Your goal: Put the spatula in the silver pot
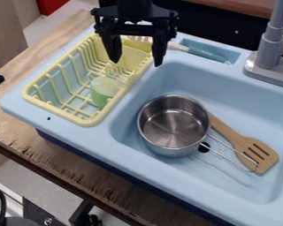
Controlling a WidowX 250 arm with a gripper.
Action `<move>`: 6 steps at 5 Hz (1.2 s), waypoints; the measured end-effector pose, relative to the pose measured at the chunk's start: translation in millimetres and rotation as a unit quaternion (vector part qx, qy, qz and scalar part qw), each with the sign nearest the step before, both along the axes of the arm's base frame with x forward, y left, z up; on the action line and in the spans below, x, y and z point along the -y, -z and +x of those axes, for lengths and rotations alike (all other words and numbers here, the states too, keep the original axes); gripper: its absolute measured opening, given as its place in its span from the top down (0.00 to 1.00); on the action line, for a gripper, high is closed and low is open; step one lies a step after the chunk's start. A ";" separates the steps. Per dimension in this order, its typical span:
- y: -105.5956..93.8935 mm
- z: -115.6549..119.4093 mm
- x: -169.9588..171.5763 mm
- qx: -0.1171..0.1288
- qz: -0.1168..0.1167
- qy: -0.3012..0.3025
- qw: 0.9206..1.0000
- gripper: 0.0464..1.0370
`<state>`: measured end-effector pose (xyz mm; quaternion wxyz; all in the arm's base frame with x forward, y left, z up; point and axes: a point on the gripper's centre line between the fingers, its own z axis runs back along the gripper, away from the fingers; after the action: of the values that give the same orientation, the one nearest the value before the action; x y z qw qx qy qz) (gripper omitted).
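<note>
The black gripper (136,62) hangs at the top of the view over the right rear part of the yellow dish rack, its two fingers spread apart with nothing seen held between them. In the blue sink basin stands the silver pot (173,126), upright, its inside bare and its wire handle pointing to the lower right. The wooden spatula (255,154) lies in the basin to the right of the pot, slotted head toward the lower right. Part of the pot's handle crosses over the spatula, and the far end of the spatula's handle is hidden behind the pot.
A yellow dish rack (88,120) on the sink's left side holds a green cup (104,90). Behind the basin, a utensil with a teal handle (208,54) lies near a recess. The grey faucet (268,55) rises at the upper right. Raised basin walls surround pot and spatula.
</note>
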<state>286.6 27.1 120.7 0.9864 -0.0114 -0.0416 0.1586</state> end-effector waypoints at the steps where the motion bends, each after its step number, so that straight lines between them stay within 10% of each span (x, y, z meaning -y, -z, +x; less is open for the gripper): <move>1: 7.8 -2.9 0.3 -0.015 -0.002 -0.002 1.000 0.04; 3: 6.8 -2.7 -17.5 -0.013 0.015 -0.032 0.999 0.04; 6: -13.2 34.5 -15.2 0.026 -0.045 -0.196 0.979 0.04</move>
<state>321.1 42.3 133.9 0.9334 -0.0513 -0.0617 0.3499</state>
